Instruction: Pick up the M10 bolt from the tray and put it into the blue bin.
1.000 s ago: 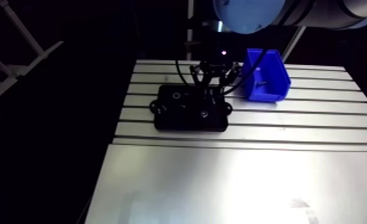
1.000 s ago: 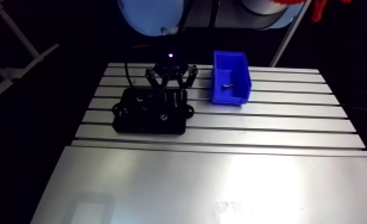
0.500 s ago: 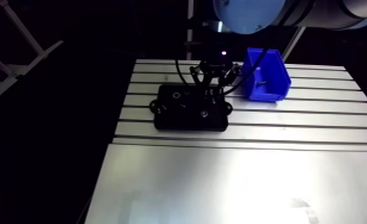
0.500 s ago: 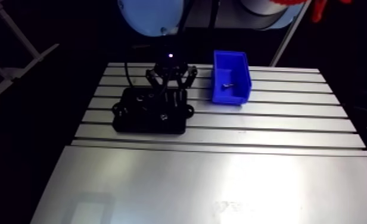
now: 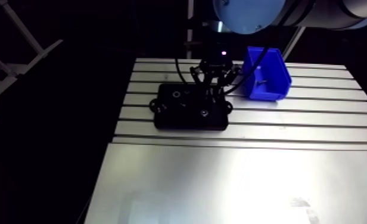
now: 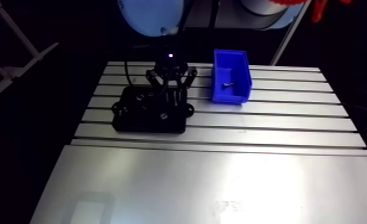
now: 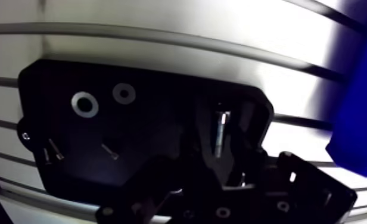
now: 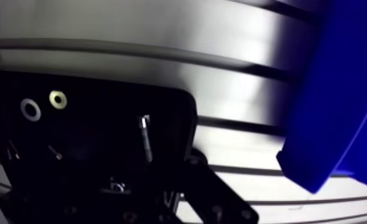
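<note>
Wrist view: spread pincer flanks bolt in tray.

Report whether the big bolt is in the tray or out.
In: the big bolt lies flat in the black tray, near the blue bin.

blue bin, cut off at edge; tray, partly behind gripper
</note>
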You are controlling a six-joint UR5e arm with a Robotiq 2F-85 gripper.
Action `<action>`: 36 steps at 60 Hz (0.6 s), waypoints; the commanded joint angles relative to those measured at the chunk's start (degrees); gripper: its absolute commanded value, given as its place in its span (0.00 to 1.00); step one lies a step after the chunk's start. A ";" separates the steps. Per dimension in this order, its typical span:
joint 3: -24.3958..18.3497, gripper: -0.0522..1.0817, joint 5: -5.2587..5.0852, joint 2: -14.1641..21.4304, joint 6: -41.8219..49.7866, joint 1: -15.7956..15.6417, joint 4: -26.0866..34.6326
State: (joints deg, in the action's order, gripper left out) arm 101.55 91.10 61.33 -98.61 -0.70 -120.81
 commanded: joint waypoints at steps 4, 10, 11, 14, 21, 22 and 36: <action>0.09 0.65 0.00 -0.04 -0.03 0.00 -0.39; 0.18 0.66 0.00 -0.04 -0.04 0.00 -1.20; 0.18 0.66 0.00 -0.04 -0.04 0.00 -1.30; 0.18 0.67 0.00 -0.04 -0.04 0.00 -1.32; 0.18 0.68 0.00 -0.04 -0.04 0.00 -1.32; 0.18 0.68 0.00 -0.04 -0.04 0.00 -1.32; 0.45 0.70 0.09 -0.04 -0.06 0.00 -1.40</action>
State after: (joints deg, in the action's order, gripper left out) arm 101.82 91.13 61.30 -98.68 -0.70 -122.09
